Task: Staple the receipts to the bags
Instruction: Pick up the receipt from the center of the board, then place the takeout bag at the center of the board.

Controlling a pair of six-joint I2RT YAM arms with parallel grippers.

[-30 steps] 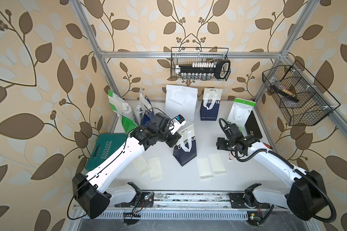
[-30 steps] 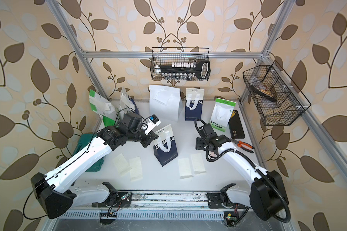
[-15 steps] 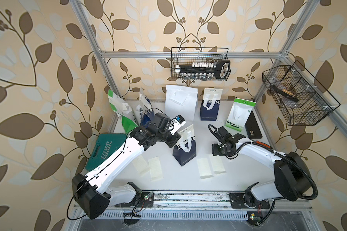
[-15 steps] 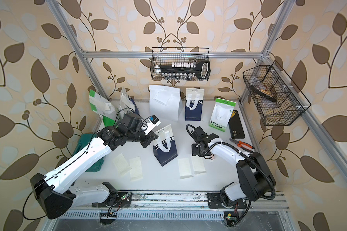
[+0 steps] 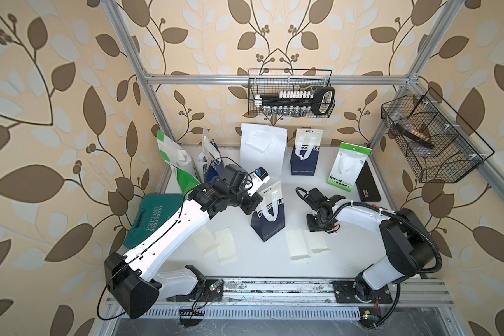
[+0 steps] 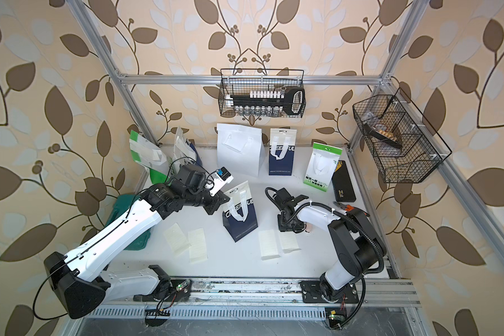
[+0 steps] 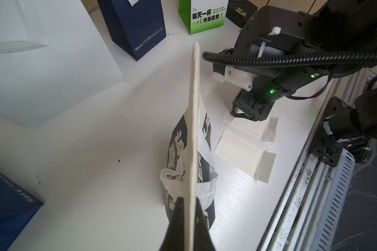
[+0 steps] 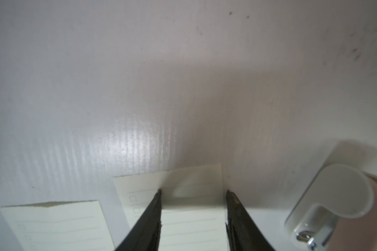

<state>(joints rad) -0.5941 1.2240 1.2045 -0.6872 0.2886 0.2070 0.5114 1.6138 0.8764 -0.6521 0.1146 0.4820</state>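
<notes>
A navy "CHEERFUL" bag (image 5: 269, 215) stands mid-table, and my left gripper (image 5: 258, 200) is shut on its top edge. In the left wrist view the fingers (image 7: 179, 208) pinch that pale edge (image 7: 194, 108). Four receipts lie flat in front, two on the left (image 5: 205, 240) (image 5: 226, 245) and two on the right (image 5: 296, 243) (image 5: 317, 241). My right gripper (image 5: 314, 225) points down onto the far end of the rightmost receipt (image 8: 192, 221). It is open, fingertips (image 8: 159, 193) apart on the paper. More bags stand at the back: white (image 5: 262, 151), navy (image 5: 304, 157), green-and-white (image 5: 348, 165).
A white and pink stapler (image 8: 327, 195) lies just beside the right gripper. A teal case (image 5: 154, 218) sits at the left, with a black box (image 5: 367, 183) and pliers (image 6: 345, 207) at the right. Wire baskets (image 5: 290, 99) (image 5: 428, 139) hang on the frame. More bags (image 5: 175, 163) lean back left.
The right arm swung in from the right and came down onto the rightmost receipt, its jaws narrowing. The left arm and its bag have not moved.
</notes>
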